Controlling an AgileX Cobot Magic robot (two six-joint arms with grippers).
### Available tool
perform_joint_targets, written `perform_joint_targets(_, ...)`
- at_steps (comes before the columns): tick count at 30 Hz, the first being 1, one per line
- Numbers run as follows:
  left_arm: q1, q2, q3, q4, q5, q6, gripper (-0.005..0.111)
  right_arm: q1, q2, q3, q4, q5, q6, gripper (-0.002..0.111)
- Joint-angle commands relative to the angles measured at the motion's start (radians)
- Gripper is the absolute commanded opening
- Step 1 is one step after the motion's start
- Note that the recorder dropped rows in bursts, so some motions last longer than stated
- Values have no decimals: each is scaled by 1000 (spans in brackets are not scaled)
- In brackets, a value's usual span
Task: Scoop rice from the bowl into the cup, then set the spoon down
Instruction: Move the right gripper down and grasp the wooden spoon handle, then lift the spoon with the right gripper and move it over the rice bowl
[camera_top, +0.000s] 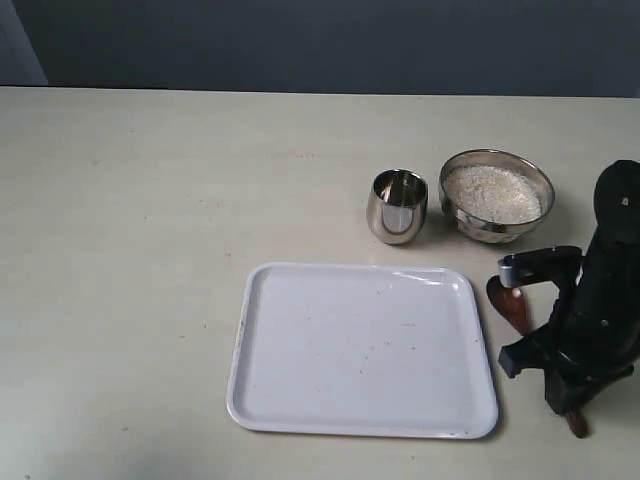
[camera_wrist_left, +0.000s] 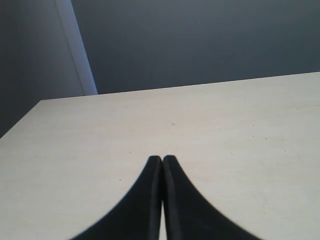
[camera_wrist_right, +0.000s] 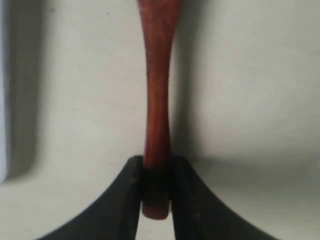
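Observation:
The dark reddish-brown spoon (camera_top: 511, 306) lies on the table to the right of the tray, its oval head toward the bowl. In the right wrist view the spoon's slim handle (camera_wrist_right: 156, 100) runs between my right gripper's (camera_wrist_right: 156, 165) fingers, which press on both sides near the handle's end. My right arm (camera_top: 590, 320) covers most of the handle in the exterior view. The steel bowl (camera_top: 530, 225) holds a pale heap of rice (camera_top: 492, 193). The steel cup (camera_top: 397, 207) stands upright to its left. My left gripper (camera_wrist_left: 162, 159) is shut on nothing above bare table.
A white tray (camera_top: 360, 350) lies in front of the cup, its right rim close to the spoon. The table's far edge (camera_top: 300, 92) meets a dark wall.

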Motion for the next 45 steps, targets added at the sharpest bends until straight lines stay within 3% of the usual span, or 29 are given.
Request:
perform_joint_targets(1,0,-5,-3,-5,-5,-6,0,2,22,13,9,-3,-1,0)
perform_joint_targets(10,0,-5,-3,-5,-5,-6,0,2,-173,3,-11,119,-1,0)
perform_joint_targets(14,0,-5,-3,-5,-5,-6,0,2,-284,-95,-185,230,110,0)
perform_joint_targets(16,0,-5,-3,-5,-5,-6,0,2,-298,-202,-362,293,168,0)
perform_joint_targets(24,0,-5,-3,-5,-7,-6,0,2,-184,-463,-752,388,114,0)
perform_joint_targets(40,0,-5,-3,-5,-7,-6,0,2,77,-508,-870,388,-38,0)
perform_joint_targets(45,0,-5,-3,-5,-7,-6,0,54,111,-508,-949,388,-46,0)
